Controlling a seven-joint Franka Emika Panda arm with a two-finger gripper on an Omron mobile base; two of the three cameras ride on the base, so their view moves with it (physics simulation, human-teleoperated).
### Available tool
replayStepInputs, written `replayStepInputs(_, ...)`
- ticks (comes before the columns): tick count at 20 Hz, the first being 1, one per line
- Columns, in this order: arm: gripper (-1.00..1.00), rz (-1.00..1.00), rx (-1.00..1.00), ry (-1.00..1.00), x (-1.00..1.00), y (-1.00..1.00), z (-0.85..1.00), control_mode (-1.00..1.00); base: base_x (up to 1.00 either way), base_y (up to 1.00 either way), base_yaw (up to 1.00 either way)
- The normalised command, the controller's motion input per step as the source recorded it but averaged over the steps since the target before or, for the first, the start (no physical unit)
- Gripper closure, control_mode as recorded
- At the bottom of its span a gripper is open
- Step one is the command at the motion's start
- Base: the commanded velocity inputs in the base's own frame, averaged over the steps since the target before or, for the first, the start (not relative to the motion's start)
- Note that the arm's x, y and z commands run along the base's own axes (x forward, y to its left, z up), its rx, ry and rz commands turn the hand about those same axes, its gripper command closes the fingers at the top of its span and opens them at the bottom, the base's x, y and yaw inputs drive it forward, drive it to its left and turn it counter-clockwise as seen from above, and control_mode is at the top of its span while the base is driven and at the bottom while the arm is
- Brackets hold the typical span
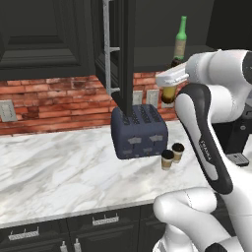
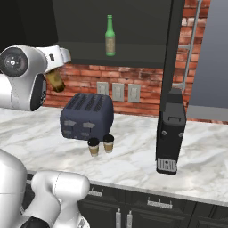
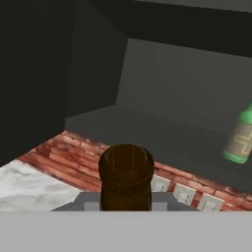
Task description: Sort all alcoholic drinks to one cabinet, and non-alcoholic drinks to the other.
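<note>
Green bottle (image 2: pixel 110 36) stands shelved in the open cabinet (image 2: pixel 133 53). Amber bottle (image 3: pixel 126 177) is held pinched in the pincer (image 1: pixel 170 81), raised near that shelf, not yet placed. Two coffee cups (image 2: pixel 100 144) are left on the surface (image 2: pixel 133 160) beside the toaster (image 2: pixel 87 116).

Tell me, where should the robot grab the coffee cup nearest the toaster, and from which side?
Grip the coffee cup nearest the toaster around its tan paper wall just under the dark lid, coming from the front. It stands upright, so a level side grip fits. The toaster blocks the back and the other cup crowds one side.
</note>
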Motion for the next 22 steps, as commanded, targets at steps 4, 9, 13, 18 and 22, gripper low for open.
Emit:
replayStepInputs(4,1.0,-0.01,0.0,-0.01,0.05,0.0,0.28,-1.0,0.0,0.0,0.0)
replayStepInputs(9,1.0,-0.01,0.0,-0.03,0.07,-0.01,0.21,-1.0,0.0,0.0,0.0)
replayStepInputs(13,1.0,-0.01,0.0,-0.07,0.09,-0.02,0.09,-1.0,0.0,0.0,0.0)
replayStepInputs(18,1.0,-0.02,0.01,-0.06,0.14,-0.03,0.1,-1.0,0.0,0.0,0.0)
replayStepInputs(22,1.0,-0.06,0.04,-0.04,0.2,-0.01,0.09,-1.0,0.0,0.0,0.0)
